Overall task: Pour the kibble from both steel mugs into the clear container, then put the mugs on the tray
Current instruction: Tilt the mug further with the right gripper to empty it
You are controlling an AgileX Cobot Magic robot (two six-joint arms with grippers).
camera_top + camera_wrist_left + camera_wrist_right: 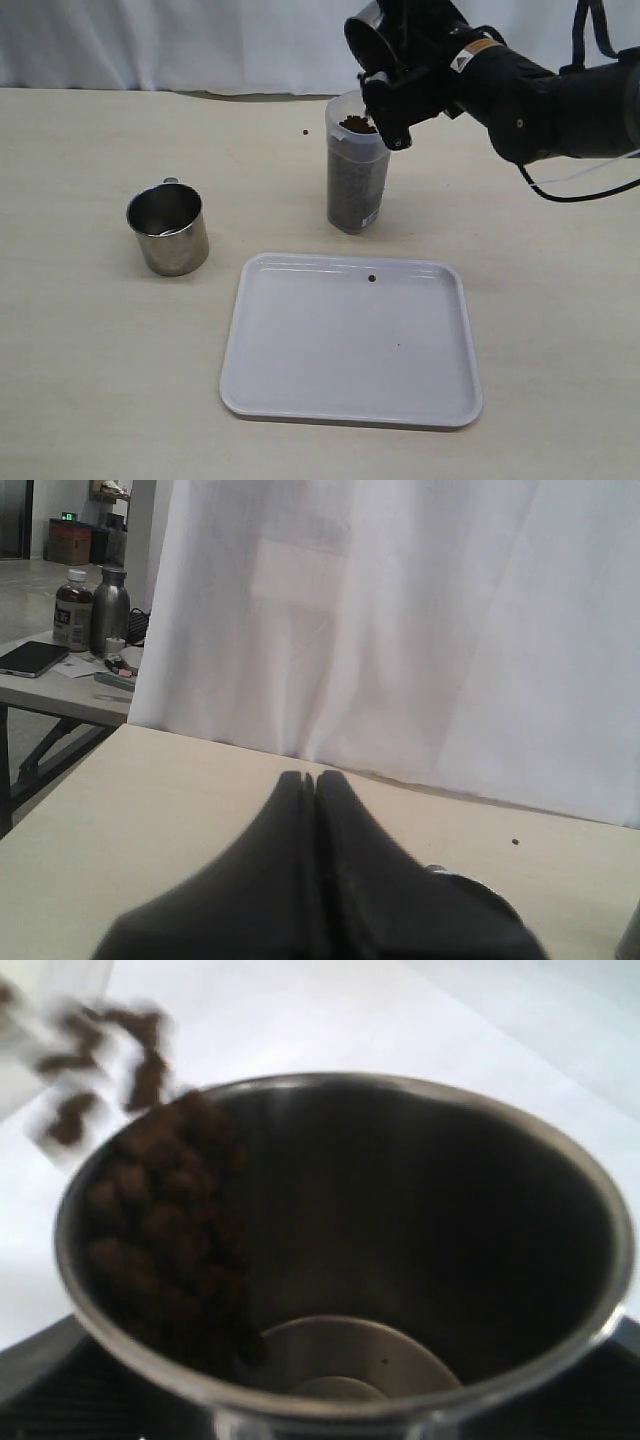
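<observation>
My right gripper is shut on a steel mug, tipped over the mouth of the clear container. Kibble slides over the mug's rim in the right wrist view, with several pellets blurred in the air. The container is dark with kibble almost to its top. The second steel mug stands upright on the table at the left, apart from both grippers. The white tray lies in front of the container. My left gripper is shut on nothing above the table; a mug rim shows just beside it.
One stray pellet lies on the tray near its far rim. Another pellet lies on the table left of the container. A white curtain closes off the back of the table. A side table with bottles stands beyond the table's edge.
</observation>
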